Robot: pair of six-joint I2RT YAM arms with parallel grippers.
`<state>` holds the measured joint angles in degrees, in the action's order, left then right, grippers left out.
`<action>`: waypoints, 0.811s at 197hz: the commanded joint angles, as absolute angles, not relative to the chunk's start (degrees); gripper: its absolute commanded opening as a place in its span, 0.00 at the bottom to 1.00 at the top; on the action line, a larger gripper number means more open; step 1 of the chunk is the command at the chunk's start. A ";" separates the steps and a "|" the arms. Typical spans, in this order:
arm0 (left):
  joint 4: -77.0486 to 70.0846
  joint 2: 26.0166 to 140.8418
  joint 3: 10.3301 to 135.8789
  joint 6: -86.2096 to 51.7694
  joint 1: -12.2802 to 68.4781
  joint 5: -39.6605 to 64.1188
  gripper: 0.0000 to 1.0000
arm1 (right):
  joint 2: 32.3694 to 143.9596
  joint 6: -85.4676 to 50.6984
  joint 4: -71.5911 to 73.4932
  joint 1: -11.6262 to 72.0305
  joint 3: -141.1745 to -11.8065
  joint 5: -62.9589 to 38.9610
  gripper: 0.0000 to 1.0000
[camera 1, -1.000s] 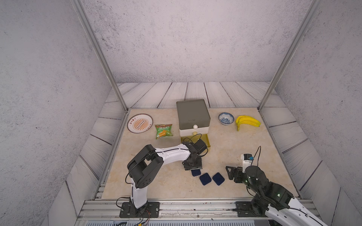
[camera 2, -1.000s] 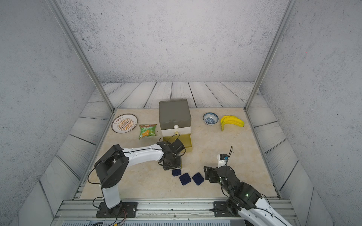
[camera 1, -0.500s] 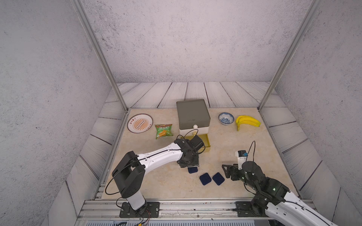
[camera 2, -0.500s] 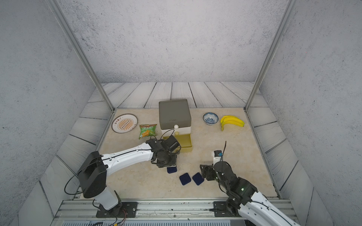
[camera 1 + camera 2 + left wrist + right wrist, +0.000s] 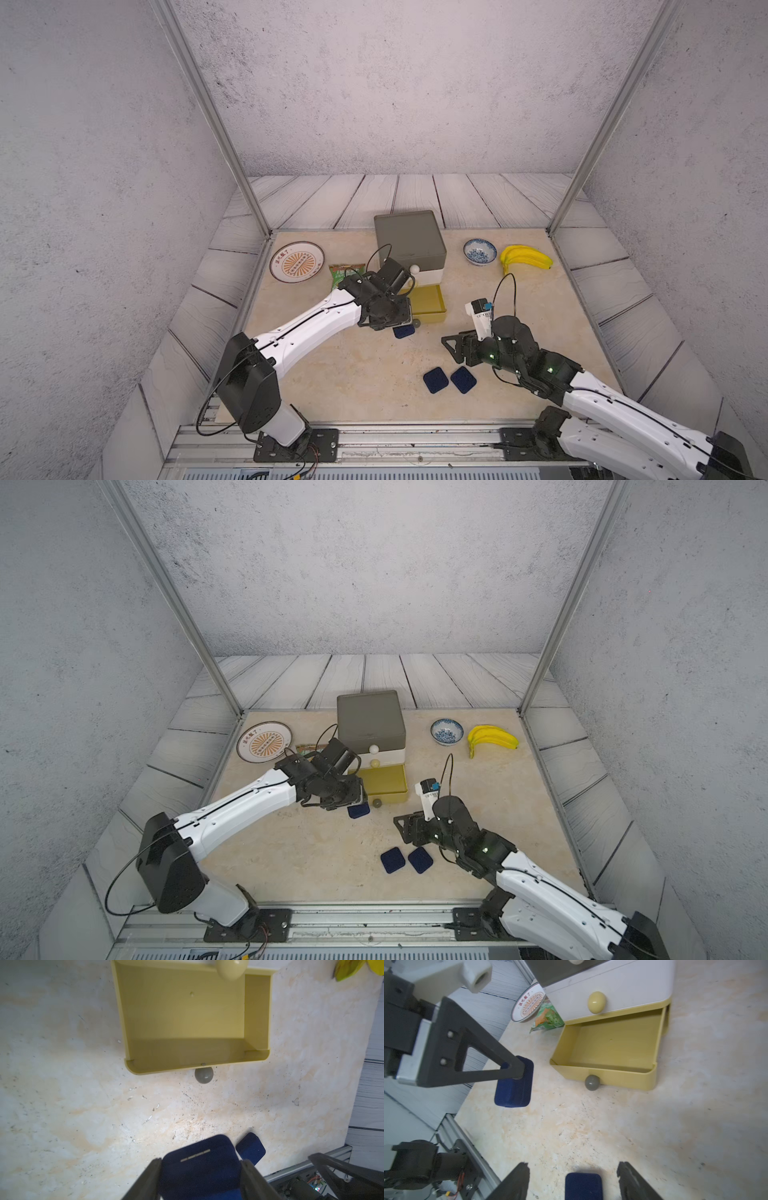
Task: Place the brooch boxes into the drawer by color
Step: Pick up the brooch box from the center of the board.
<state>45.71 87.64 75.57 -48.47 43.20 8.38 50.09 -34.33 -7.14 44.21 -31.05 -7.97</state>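
Chest of drawers (image 5: 409,237) sits mid-table towards the back. Its bottom yellow drawer (image 5: 432,318) is pulled out and empty. I read that as the navy slot, hence open while the grey and white ones above are shut. Left gripper (image 5: 200,1176) is clamped on a navy brooch box (image 5: 199,1159), fingers on two opposite edges. It holds the box off the tabletop just in front of the drawer's front wall, near the grey knob (image 5: 204,1075). My call: mid-carry, and it has to clear that wall before I let go. Right gripper (image 5: 573,1165) is released. Its jaws are spread in mid-air beyond one loose navy box (image 5: 583,1185) without touching it, moving towards the drawer. Second loose navy box (image 5: 436,379) lies just beside. No red or black boxes visible; can't tell if they're inside the shut drawers.
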 commanded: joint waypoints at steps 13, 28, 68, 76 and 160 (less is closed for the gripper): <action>47.00 84.95 80.10 -44.61 40.56 10.11 0.44 | 59.02 -38.43 7.47 44.56 -36.50 -17.43 0.69; 46.57 83.61 80.03 -44.14 39.80 10.33 0.44 | 63.44 -39.36 10.62 44.56 -39.46 -20.94 0.68; 45.57 80.87 78.55 -44.27 37.95 10.96 0.44 | 70.22 -40.70 15.42 44.65 -44.33 -24.22 0.63; 45.78 80.77 78.57 -44.13 37.72 10.99 0.44 | 71.16 -40.86 15.36 44.65 -45.37 -24.33 0.60; 46.13 79.63 79.36 -43.96 36.56 11.45 0.44 | 77.18 -42.03 16.52 44.65 -49.90 -25.70 0.54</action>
